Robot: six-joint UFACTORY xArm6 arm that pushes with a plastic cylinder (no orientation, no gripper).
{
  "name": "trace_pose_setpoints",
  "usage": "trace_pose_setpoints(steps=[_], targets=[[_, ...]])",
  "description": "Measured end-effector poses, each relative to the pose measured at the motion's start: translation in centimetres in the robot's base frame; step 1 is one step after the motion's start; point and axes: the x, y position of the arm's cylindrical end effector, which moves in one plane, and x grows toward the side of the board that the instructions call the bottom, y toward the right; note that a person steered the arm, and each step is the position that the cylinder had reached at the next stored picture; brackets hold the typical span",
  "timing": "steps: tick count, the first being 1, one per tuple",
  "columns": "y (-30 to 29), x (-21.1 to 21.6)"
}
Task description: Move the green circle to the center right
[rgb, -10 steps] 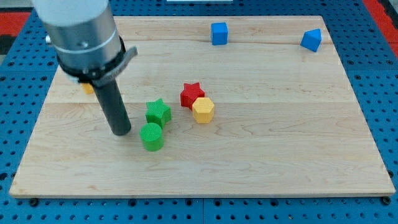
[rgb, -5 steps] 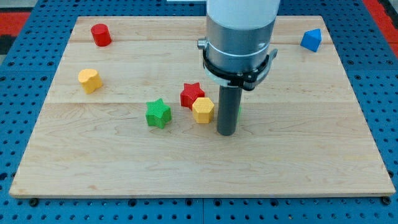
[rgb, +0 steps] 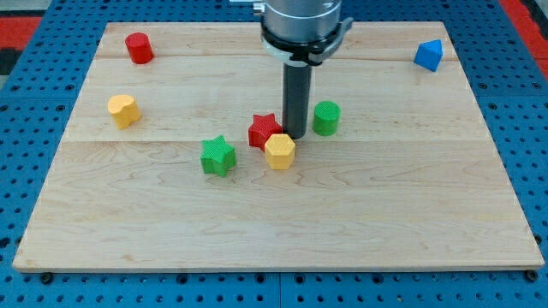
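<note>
One green circle point(rgb: 326, 118), short upright cylinder, mid-frame, just right of my tip point(rgb: 296, 135), nothing held.

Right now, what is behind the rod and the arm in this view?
Mostly bare board. My tip stands between the red star and the green circle. The arm's body covers the board's top middle, so anything there cannot be seen.

red star point(rgb: 263, 129) – yellow hexagon point(rgb: 279, 151) touching | green star point(rgb: 217, 156) | blue block point(rgb: 429, 55)

Pale wooden board point(rgb: 411, 205) on blue perforated table point(rgb: 21, 154).
</note>
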Motion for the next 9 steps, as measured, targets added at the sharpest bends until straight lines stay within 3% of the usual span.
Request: trace_pose_setpoints(steps=[1,4,5,9], targets=[[0.0,-1.3],[13.2,-1.8],[14.5,-1.8],[7.9,-2.1]])
